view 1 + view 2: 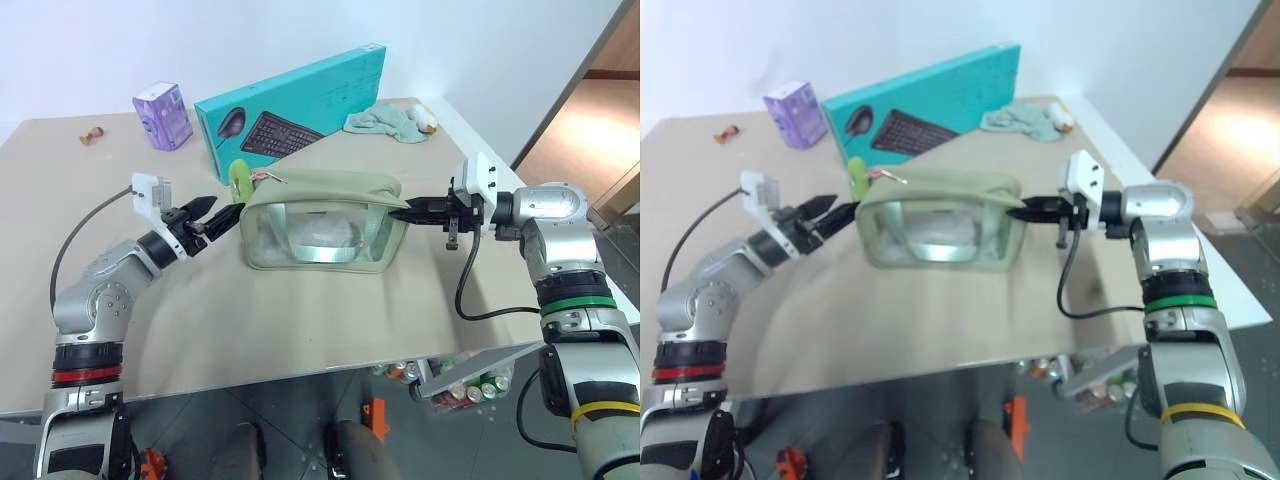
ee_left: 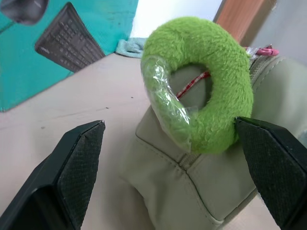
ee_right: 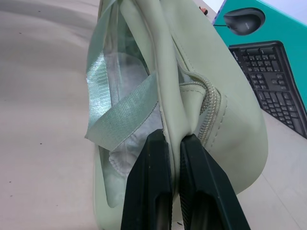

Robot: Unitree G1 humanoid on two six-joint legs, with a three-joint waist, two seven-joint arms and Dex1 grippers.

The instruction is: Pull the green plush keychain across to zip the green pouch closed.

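The green pouch (image 1: pixel 320 225) lies on the table with its clear side panel and pale straps facing me. The green plush keychain (image 1: pixel 241 180), a lime ring of plush on a reddish cord, stands up at the pouch's left end (image 2: pixel 201 96). My left gripper (image 1: pixel 222 215) is open right at that end; in the left wrist view its fingers (image 2: pixel 72 167) stand wide on either side of the plush, apart from it. My right gripper (image 1: pixel 402 212) is shut on the fabric seam at the pouch's (image 3: pixel 225 115) right end, beside the zipper.
A long teal keyboard box (image 1: pixel 300 100) leans behind the pouch. A purple carton (image 1: pixel 163 115) stands at the back left and a pale teal cloth (image 1: pixel 385 122) lies at the back right. The table's front edge (image 1: pixel 300 372) runs near me, with cans (image 1: pixel 470 385) below it.
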